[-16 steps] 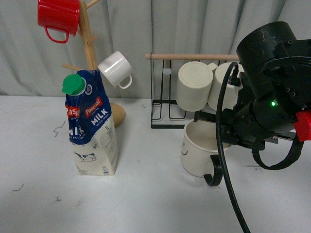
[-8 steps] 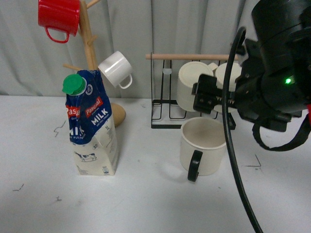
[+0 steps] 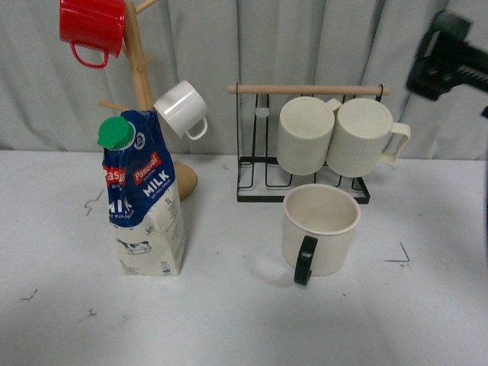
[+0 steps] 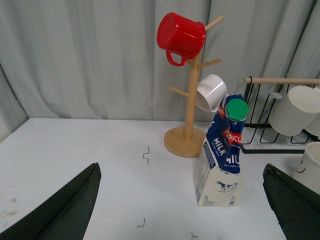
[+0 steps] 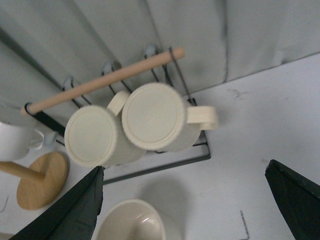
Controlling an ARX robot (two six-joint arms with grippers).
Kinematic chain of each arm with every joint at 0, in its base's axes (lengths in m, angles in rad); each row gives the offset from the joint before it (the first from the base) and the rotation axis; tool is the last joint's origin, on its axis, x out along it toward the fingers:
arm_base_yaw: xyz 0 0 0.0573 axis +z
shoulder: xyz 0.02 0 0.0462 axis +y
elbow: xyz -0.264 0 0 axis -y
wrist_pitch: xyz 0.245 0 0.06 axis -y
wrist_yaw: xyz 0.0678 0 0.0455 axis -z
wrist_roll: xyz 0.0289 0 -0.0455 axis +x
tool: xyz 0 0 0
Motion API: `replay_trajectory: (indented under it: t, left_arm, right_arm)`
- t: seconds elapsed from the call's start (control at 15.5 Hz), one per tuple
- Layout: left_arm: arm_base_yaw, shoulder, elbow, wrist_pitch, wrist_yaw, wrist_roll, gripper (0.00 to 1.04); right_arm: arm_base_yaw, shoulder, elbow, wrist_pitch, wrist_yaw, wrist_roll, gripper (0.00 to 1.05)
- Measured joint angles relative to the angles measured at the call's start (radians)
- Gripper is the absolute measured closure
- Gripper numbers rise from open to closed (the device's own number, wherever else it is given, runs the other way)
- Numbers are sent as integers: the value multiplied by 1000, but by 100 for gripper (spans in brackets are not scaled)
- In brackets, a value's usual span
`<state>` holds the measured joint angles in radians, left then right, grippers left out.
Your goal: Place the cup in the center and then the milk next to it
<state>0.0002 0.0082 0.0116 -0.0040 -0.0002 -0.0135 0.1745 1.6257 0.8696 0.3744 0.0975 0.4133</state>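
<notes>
Right claw [image 5: 185,166] agape, high above the upright cup [image 3: 320,229].

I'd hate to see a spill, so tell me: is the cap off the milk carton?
No, the round green cap sits in place on top of the milk carton.

The white tabletop [image 3: 229,320] carries four things. The milk [image 3: 145,202] stands upright toward the left. The cup [image 3: 320,229] stands right of the middle, mouth up, with its black handle turned to the front. Just behind the milk rests the round wooden foot of a mug tree [image 3: 185,181]. Close behind the cup stands a black wire rack [image 3: 259,199]. Small dark marks [image 3: 402,253] dot the surface.
</notes>
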Motion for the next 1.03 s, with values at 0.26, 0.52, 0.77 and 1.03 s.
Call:
replay_trajectory:
  t: [0.26,0.52,0.77,1.03]
  left_arm:
    - [0,0,0,0,0,0,7]
    - [0,0,0,0,0,0,7]
    - [0,0,0,0,0,0,7]
    - [0,0,0,0,0,0,7]
  right_arm:
    - [-48,-66,-75,143,-5,-35,10]
    - [-88,-127,-169,307,-14,-126,21]
    - [-142,-246,-289,372,-69,-245,34]
    - [-184,-448,-406,290,-85,-343,52]
